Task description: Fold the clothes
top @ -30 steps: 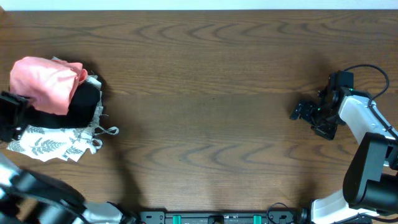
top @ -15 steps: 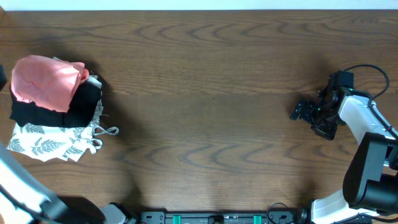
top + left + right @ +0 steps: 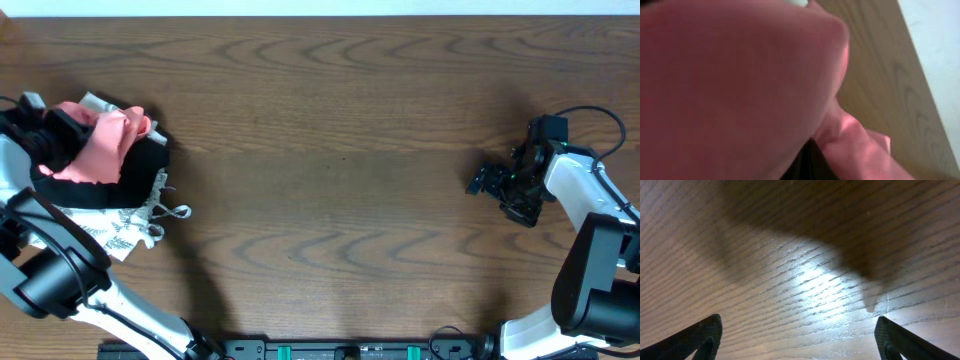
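Currently we find the T-shirt [image 3: 105, 150], salmon pink, bunched on top of a small pile at the far left of the worktop [image 3: 330, 120]. It is crumpled rather than flat, with one fold rising toward the right.

The left end effector [image 3: 58, 140] sits at the shirt's left side with its fingers pressed together, pinching a bunch of the pink fabric. From the left wrist we see little else. The T-shirt [image 3: 730, 85] fills nearly the whole view, close and blurred, with the dark fingertips showing at the bottom edge. A strip of worktop [image 3: 875, 65] shows past it on the right.

Under the shirt lies a black garment [image 3: 145, 165], its edge showing on the right and near sides. Under that is a white garment [image 3: 115, 228] with a grey leaf print, spread toward the near side. Two thin strap loops [image 3: 172, 211] trail off its right edge onto the wood. The left arm [image 3: 45, 270] curves in from the near left corner and covers part of the white garment.

The right end effector [image 3: 478, 182] is well apart from the pile, at the right of the worktop, with its fingers spread wide. From the right wrist we note both fingertips [image 3: 702, 335] at the lower corners, with only wood grain and a patch of glare between them. A black cable [image 3: 590, 110] loops over the right arm [image 3: 585, 190].
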